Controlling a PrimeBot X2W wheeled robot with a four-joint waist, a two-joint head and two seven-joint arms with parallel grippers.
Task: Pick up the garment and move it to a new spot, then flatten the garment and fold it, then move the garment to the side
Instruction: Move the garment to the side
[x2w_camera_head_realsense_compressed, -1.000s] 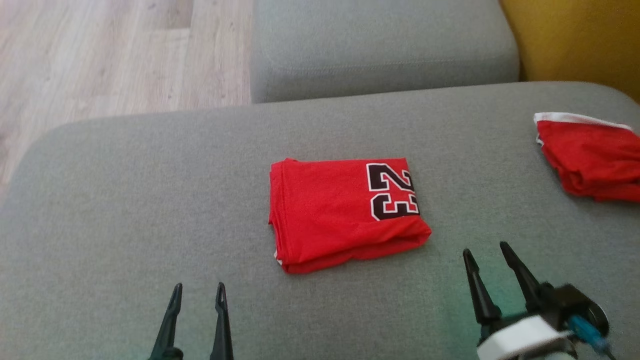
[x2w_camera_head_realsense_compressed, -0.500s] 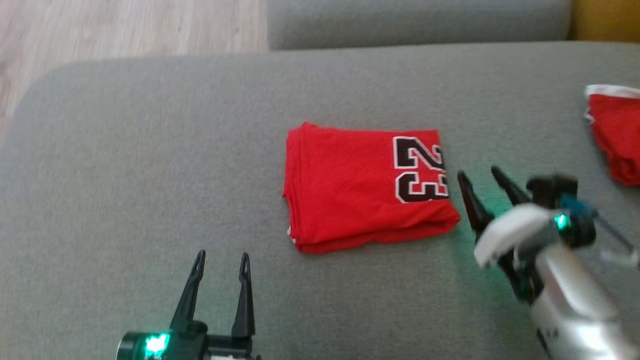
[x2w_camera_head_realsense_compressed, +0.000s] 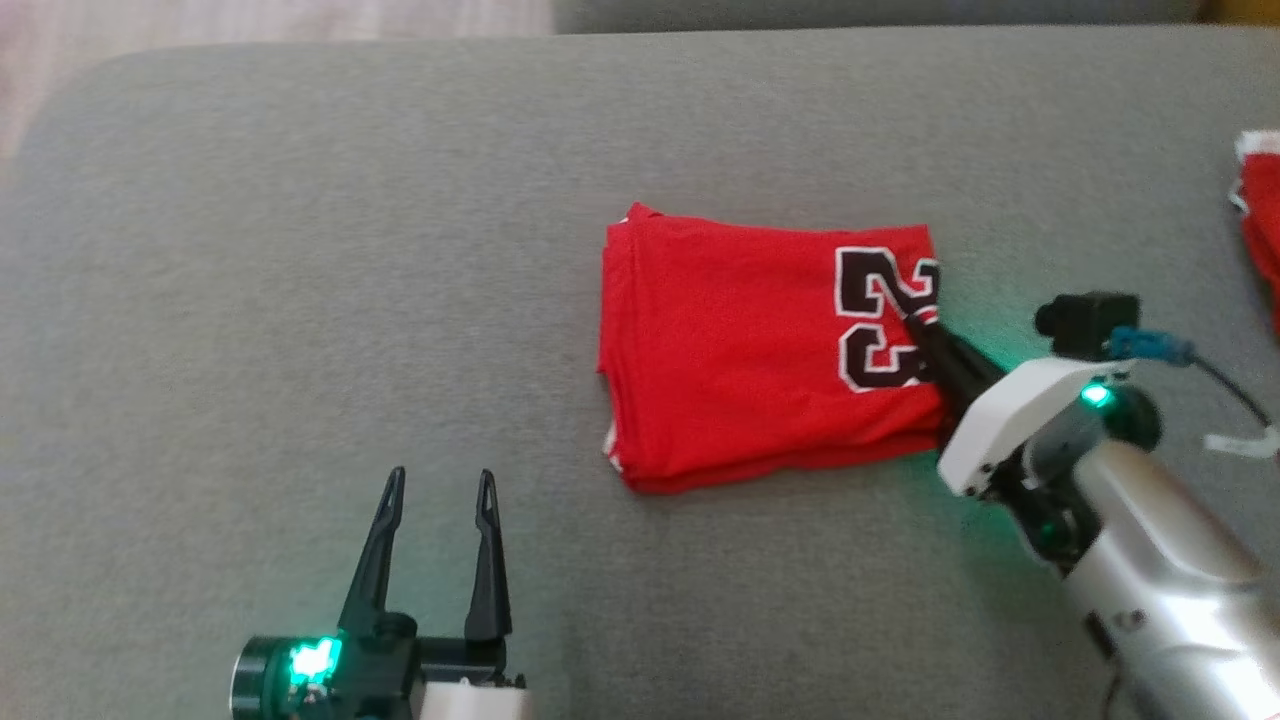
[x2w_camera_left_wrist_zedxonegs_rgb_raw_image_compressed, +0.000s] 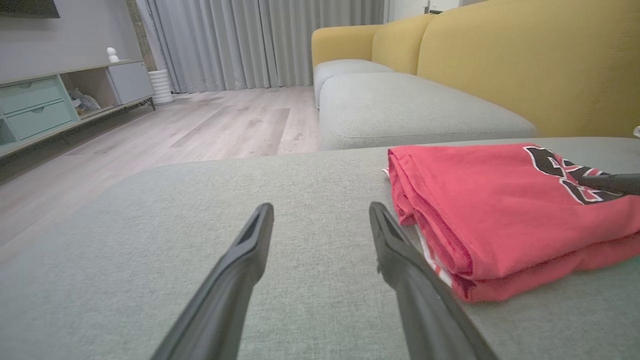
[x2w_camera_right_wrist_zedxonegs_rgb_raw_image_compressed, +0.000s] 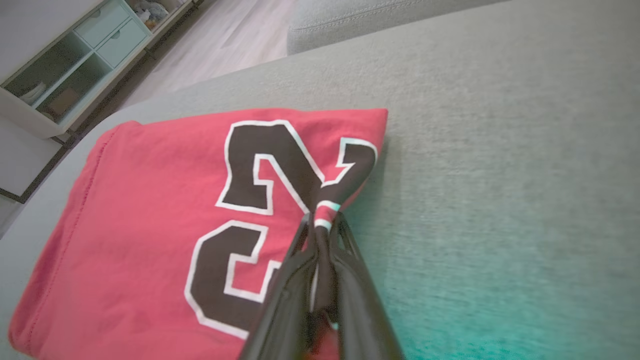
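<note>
The garment is a red jersey with a black and white number, folded into a thick rectangle in the middle of the grey sofa cushion. My right gripper is shut on the garment's right edge, at the number. In the right wrist view the right gripper pinches a bunch of the printed cloth of the garment. My left gripper stands open at the lower left, apart from the garment. In the left wrist view the open left gripper points past the left end of the folded garment.
A second red cloth lies at the cushion's right edge. Another grey cushion and a yellow sofa back stand beyond. Wooden floor and a low cabinet lie to the left.
My right gripper has moved forward and left onto the garment's right edge and closed on it. The head camera has tilted down and shifted. The left gripper has stayed open.
</note>
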